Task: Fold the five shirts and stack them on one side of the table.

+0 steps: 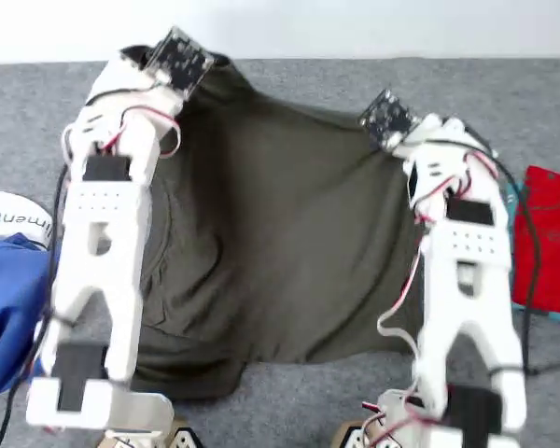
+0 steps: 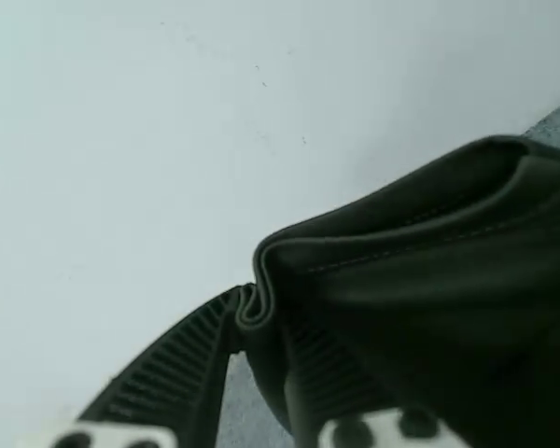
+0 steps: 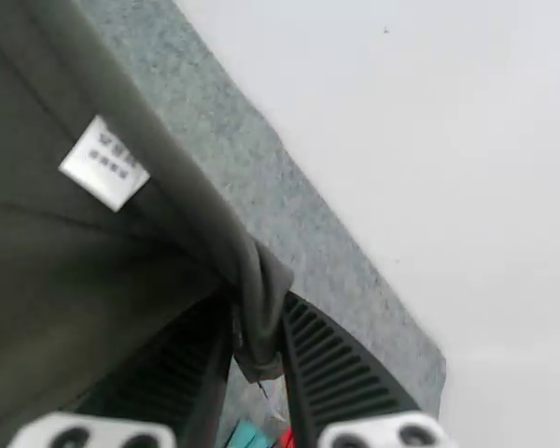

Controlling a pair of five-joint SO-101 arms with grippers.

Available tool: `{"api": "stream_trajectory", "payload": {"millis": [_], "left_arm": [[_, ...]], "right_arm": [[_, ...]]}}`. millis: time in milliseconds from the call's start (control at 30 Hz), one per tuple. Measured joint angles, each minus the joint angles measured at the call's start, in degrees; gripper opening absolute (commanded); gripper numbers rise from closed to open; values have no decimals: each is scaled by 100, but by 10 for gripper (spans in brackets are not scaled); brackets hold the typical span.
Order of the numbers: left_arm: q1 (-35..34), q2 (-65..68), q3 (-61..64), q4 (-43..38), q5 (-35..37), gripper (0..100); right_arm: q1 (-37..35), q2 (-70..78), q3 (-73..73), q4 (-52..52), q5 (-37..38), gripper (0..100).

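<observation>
A big dark green shirt (image 1: pixel 280 233) is held up by its far edge over the middle of the gray tabletop (image 1: pixel 336 397). It fills the space between the 2 white arms. Its near edge rests wrinkled on the tabletop, close to where the arms stand.

The left hand (image 2: pixel 255 313) is at the far left corner of the shirt, close to the white wall (image 1: pixel 355 28). It is squeezing a fold of the shirt's edge. The cloth is bunched up between its 2 black ribbed fingers (image 2: pixel 182 359).

The right hand (image 3: pixel 257 341) is at the far right corner of the shirt. It too is pinching the shirt's edge, and a thin fold of cloth is pressed between its fingers. A small white label (image 3: pixel 105 175) is sewn on the shirt, near that hand.

Both hands hold the same shirt, 1 at each far corner, and the cloth runs between them.

A blue shirt (image 1: pixel 5 308) sits in a heap at the left edge of the tabletop, beside the left arm. A white cloth (image 1: pixel 19 219) with dark letters lies touching its far side.

At the right edge, a red shirt (image 1: pixel 549 243) lies flat beside the right arm. Something teal (image 1: pixel 515 201) peeks out from under it. The red shirt and the green shirt are apart, with the right arm between them.
</observation>
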Motion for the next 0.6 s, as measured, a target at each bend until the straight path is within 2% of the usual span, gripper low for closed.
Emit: {"api": "stream_trajectory", "payload": {"millis": [167,267,467,600], "left_arm": [[9,1187,-1345,18,0,13],[9,1618,-1943,343,-9,13],[9,1776,-2488,1178,-18,13],[9,1776,-2673,1776,-158,13]], "right_arm": [[35,1301,-1275,-9,0,10],[35,1908,-1846,-9,0,10],[35,2418,-2119,62,0,10],[26,2418,-2119,545,0,10]]}}
